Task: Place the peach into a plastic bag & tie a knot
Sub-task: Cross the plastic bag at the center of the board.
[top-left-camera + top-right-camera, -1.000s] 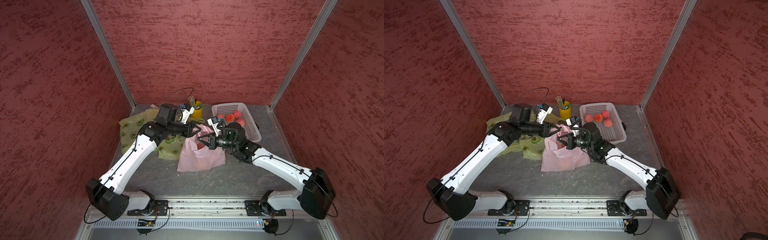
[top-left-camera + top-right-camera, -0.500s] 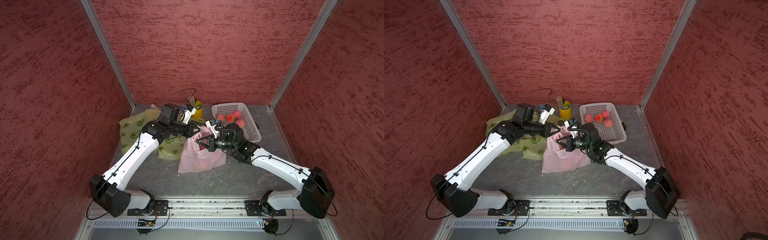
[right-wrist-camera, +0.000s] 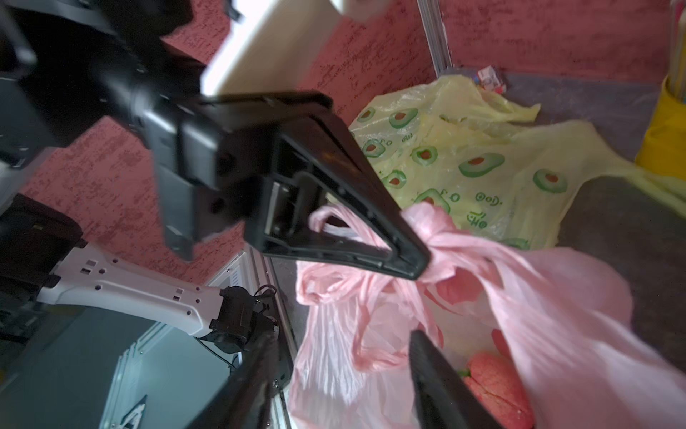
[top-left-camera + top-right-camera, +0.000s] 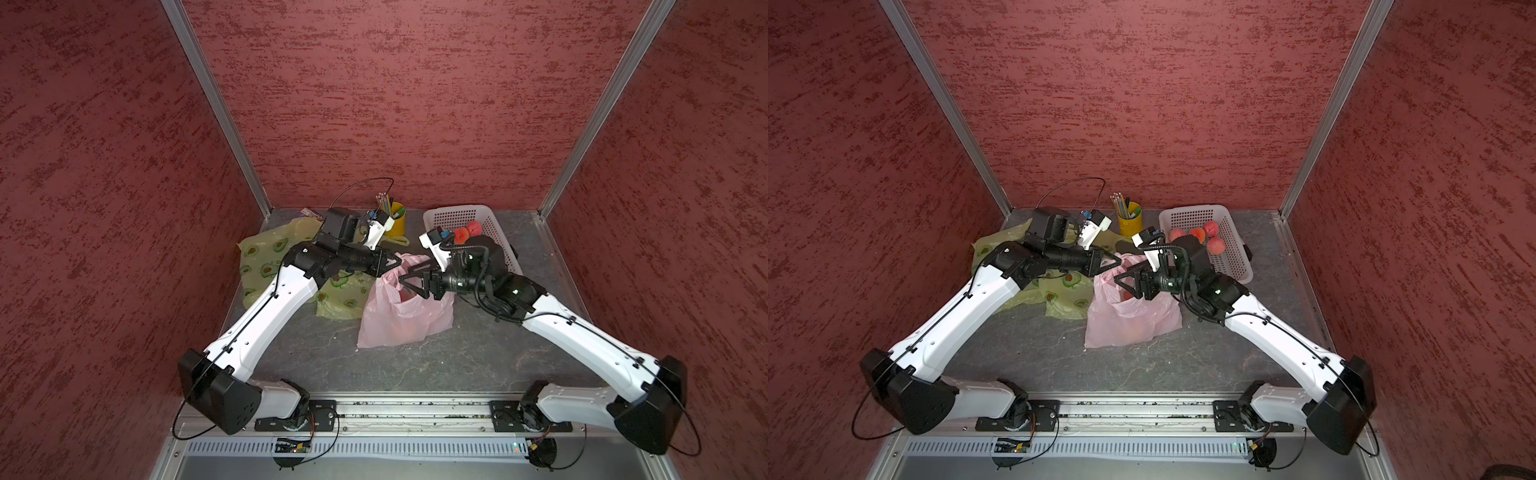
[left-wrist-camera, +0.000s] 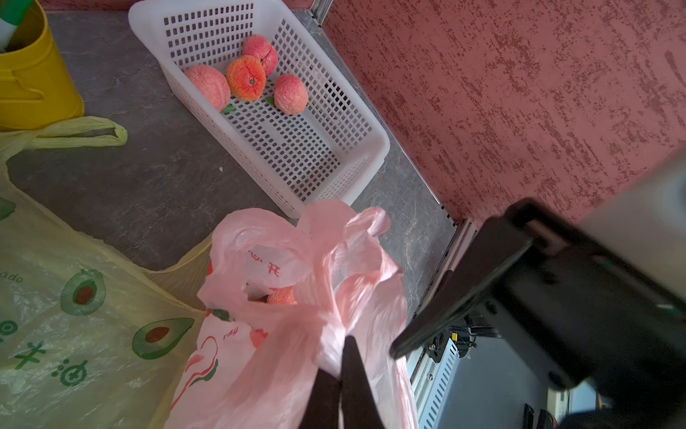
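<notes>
1. Judging by the layout, the step in hand is tying the handles; the peach point(image 3: 493, 382) is already inside the pink bag point(image 4: 405, 320), low near its bottom and visible through the gaping mouth.
2. The left gripper point(image 3: 423, 267) is clenched on a twisted handle strand point(image 3: 451, 237), lifting it above the mouth.
3. The right gripper point(image 4: 409, 286) has its jaws apart and grasps nothing; it hovers just beside the mouth, near the loose handle loop point(image 3: 371, 323).
4. To do this well, the left pinch should be firm and the strand taut; the right should close on the loose loop alone, not the bag wall, then lead it round the held strand; a level, even pull spares the thin film.
5. The peach sits below both claws and touches neither; it is nearer the right gripper's tips.
6. The yellow avocado bags point(image 4: 266, 253) lie just beside the pink bag and could snag.
</notes>
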Robot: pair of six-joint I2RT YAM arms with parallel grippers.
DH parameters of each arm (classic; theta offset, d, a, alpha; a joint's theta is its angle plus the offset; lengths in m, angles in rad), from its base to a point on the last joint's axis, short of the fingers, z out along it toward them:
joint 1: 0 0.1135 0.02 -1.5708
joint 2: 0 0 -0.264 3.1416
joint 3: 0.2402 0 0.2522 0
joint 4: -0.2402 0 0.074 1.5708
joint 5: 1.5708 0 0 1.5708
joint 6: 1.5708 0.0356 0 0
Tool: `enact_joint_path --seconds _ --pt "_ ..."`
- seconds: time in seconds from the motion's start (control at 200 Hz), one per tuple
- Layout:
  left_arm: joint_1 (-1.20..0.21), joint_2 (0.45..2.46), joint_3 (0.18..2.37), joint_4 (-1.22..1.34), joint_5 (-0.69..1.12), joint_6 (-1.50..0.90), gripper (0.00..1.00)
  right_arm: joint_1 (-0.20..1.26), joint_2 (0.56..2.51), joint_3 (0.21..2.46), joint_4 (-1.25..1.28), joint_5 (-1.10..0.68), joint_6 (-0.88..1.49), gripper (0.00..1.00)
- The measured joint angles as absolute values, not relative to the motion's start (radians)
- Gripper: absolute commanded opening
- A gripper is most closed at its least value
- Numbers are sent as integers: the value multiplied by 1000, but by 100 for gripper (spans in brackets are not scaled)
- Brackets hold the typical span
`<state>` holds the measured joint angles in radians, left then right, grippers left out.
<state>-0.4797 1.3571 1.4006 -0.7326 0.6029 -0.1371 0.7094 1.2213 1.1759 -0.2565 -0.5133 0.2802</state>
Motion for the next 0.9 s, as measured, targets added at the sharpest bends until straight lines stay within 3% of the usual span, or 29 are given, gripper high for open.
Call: enact_joint_path --seconds 0.09,0.23,0.546,0.902 --pt "-476 1351 1409 -733 633 -118 0 697 1200 1255 -297 -505 205 91" --pt "-475 1328 1434 -733 713 -79 0 667 1222 1360 -330 -522 109 96" --pt "-472 1305 1484 -747 809 -25 0 641 1444 1493 -402 -683 11 93" --pt "-459 1306 1470 -761 831 -24 0 636 1455 1437 -479 -806 -9 82"
